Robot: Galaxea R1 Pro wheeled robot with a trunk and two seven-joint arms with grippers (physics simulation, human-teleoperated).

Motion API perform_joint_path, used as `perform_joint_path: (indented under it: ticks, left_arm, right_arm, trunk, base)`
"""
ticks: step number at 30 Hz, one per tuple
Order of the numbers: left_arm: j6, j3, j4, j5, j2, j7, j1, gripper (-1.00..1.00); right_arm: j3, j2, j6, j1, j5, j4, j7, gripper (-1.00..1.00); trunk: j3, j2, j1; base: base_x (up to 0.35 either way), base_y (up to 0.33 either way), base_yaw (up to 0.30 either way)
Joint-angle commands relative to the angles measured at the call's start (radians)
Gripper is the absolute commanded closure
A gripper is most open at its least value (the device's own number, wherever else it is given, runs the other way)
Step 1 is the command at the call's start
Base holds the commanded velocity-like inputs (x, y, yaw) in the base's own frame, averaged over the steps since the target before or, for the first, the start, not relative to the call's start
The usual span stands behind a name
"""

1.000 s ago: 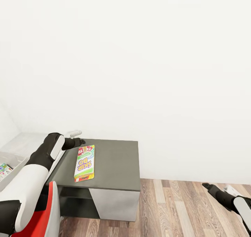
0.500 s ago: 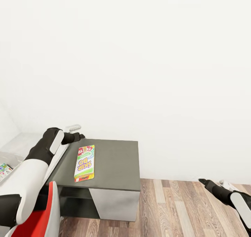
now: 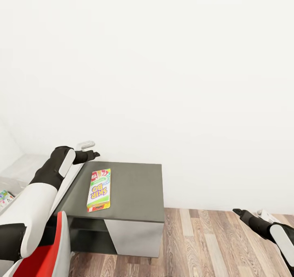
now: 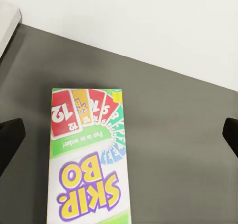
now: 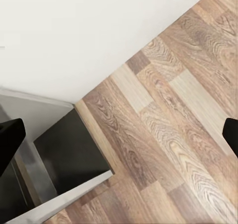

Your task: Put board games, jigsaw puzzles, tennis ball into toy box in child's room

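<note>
Board game (image 3: 99, 189): one thin rectangular box, white, red, yellow and green, lying flat on the dark grey surface (image 3: 134, 191) of a low cabinet, lower centre-left of the head frame, close to that surface's left edge. Cover lettering is reading "SKIP BO" in big yellow letters edged in purple, upside down to the camera; red cards printed with "12" are fanning across the far end. In the left wrist view the same box (image 4: 88, 154) is running off the bottom edge, so its near end is cut away; a line of small print under the cards is readable, ending "in order!".

Left claw (image 3: 92, 154): hanging above the back left corner of the dark surface, apart from the box, fingers spread wide and gripping nothing; in the left wrist view its two dark fingertips (image 4: 10, 140) are showing at opposite edges of the frame.

Right claw (image 3: 237, 213): hanging over the wood-plank floor (image 3: 212, 244) at lower right, fingers apart and empty.

Pale table (image 3: 20, 167) at far left: partly hidden behind the left arm; printed boxes at the left edge are cropped and hard to make out.

Change from half a second ago: the left claw is sitting slightly higher; the box is lying in the same spot.
</note>
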Motion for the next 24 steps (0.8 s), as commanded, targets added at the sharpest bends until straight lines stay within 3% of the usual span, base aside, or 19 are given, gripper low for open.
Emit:
perform_joint_path:
  ticks: [1, 24]
  left_arm:
    - [0.005, 0.000, -0.001, 0.009, 0.000, 0.005, -0.001, -1.00]
    - [-0.026, -0.007, -0.014, 0.011, -0.006, -0.002, -0.001, -1.00]
  right_arm:
    - [0.000, 0.000, 0.004, -0.001, -0.011, -0.001, -0.009, -1.00]
    - [0.000, -0.004, 0.004, -0.001, -0.011, 0.010, -0.006, -1.00]
  trunk:
    - [-0.004, -0.002, 0.001]
    - [-0.041, -0.002, 0.001]
  base:
    - [0.000, 0.000, 0.000]
    - [0.000, 0.000, 0.000]
